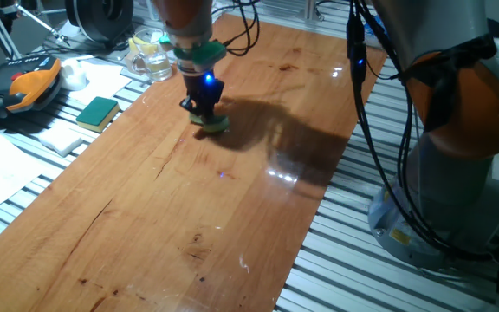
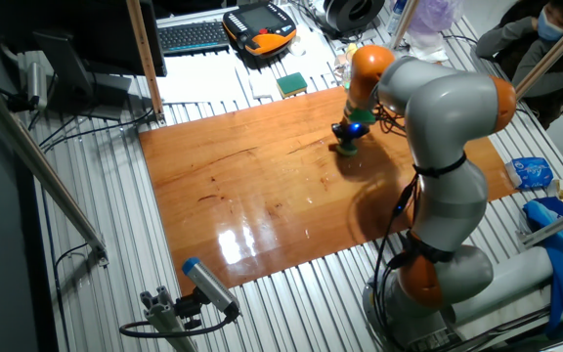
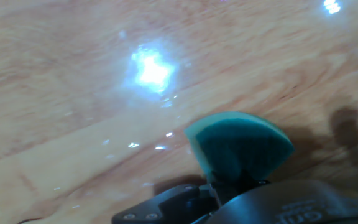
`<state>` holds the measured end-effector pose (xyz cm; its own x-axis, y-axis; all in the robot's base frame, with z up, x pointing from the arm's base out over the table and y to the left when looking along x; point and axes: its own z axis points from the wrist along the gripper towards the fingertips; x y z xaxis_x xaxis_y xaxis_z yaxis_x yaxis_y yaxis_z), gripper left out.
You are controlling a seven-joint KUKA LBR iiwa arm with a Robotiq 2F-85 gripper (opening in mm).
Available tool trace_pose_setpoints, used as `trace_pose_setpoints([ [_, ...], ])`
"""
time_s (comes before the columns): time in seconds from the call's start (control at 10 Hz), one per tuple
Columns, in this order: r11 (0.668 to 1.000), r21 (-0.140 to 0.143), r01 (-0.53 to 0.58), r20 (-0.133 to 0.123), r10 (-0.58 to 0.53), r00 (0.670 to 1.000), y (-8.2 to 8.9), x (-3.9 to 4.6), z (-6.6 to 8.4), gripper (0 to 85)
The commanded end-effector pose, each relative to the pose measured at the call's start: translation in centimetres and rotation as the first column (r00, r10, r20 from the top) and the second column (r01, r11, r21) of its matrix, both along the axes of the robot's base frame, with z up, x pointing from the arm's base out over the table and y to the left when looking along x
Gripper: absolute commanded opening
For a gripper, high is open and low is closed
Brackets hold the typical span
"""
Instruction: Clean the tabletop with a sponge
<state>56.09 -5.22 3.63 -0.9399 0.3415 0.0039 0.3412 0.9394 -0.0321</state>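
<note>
The tabletop (image 1: pixel 171 217) is a long glossy reddish-brown board, also seen in the other fixed view (image 2: pixel 252 196) and filling the hand view (image 3: pixel 73 93). My gripper (image 1: pixel 204 111) points down near the board's far end and is shut on the sponge (image 1: pixel 212 122), a small teal-green piece with a yellowish underside pressed on the wood. In the other fixed view the gripper (image 2: pixel 348 142) holds the sponge (image 2: pixel 347 149) at the board's far right part. The hand view shows the sponge's teal tip (image 3: pixel 238 146) sticking out past the dark fingers (image 3: pixel 179 202).
A flat rectangular green sponge (image 1: pixel 98 112) lies on the ribbed silver frame beside the board's left edge. A glass jar (image 1: pixel 150 54) and an orange-grey pendant (image 1: pixel 29 85) stand beyond it. Ribbed silver frame (image 1: pixel 353 243) surrounds the board. The arm's base (image 1: pixel 457 173) stands at right.
</note>
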Motion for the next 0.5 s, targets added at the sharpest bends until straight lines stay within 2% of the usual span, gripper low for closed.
trace_pose_setpoints([
  [0.0,1.000,0.000,0.012,0.000,-0.012,1.000,0.6,-0.25,0.0,17.0],
  [0.1,1.000,0.009,0.021,0.005,-0.021,1.000,0.9,-0.71,-0.2,17.0],
  [0.2,1.000,0.010,0.028,0.009,-0.028,1.000,1.5,-1.55,-0.4,17.0],
  [0.3,1.000,0.003,0.028,0.008,-0.028,1.000,1.9,-2.33,-0.4,17.0],
  [0.4,1.000,-0.007,0.020,-0.006,-0.020,1.000,2.2,-3.08,-0.1,17.0],
])
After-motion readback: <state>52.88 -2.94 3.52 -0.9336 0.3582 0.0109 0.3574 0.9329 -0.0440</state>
